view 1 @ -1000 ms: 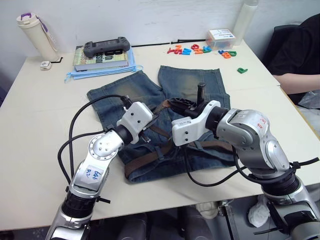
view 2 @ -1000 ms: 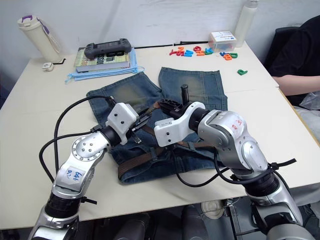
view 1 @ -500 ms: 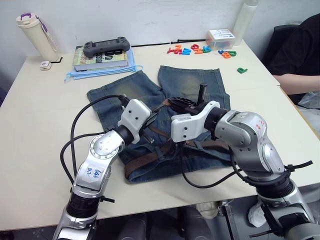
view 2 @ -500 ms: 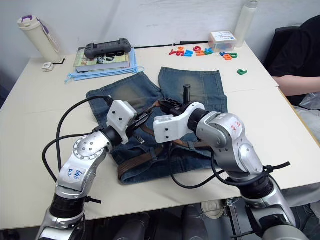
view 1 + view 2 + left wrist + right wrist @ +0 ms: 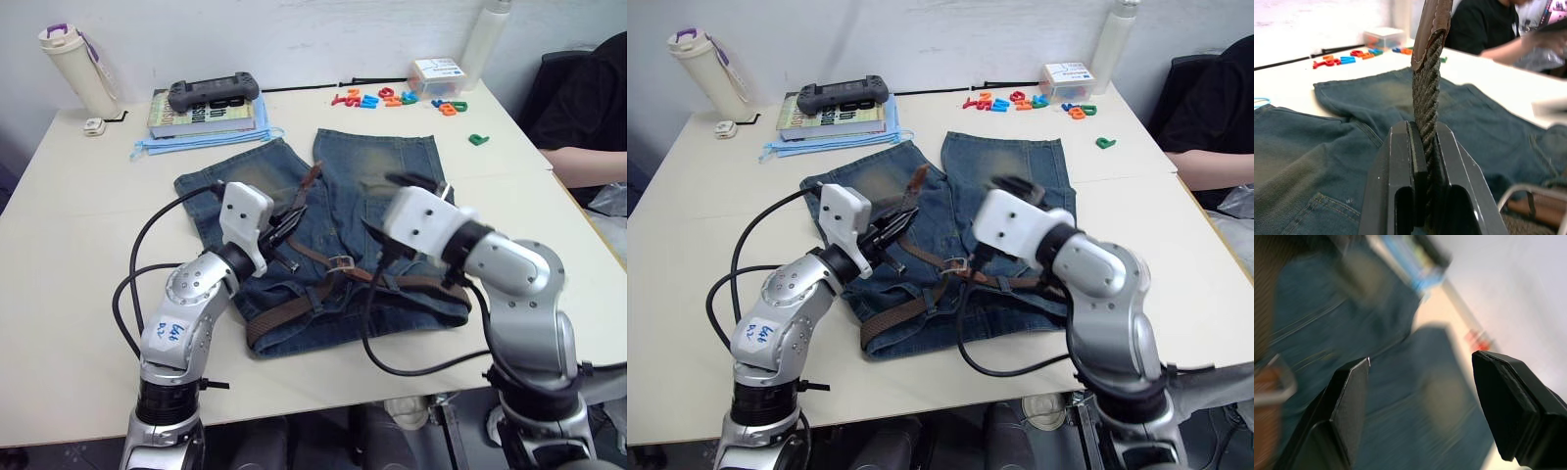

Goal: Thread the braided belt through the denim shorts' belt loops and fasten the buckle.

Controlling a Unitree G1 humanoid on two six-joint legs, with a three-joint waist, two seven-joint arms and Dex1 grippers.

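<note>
Your right gripper point(image 5: 1420, 396) has let go and swung off, wide open; left gripper point(image 5: 1422, 147) clamps the braided belt point(image 5: 294, 308), tan tip point(image 5: 311, 178) now pointing up.

The left arm bends up from the lower left of the head view, and its white wrist points toward the middle of the frame. The left gripper point(image 5: 1422, 161) has its two black fingers point(image 5: 1400, 186) pressed tight together around the braided belt point(image 5: 1426, 98). The right arm rises from the lower right and bends in toward the middle. The right gripper point(image 5: 1420, 396) has its fingers point(image 5: 1347, 406) spread wide apart, with nothing between them.
</note>
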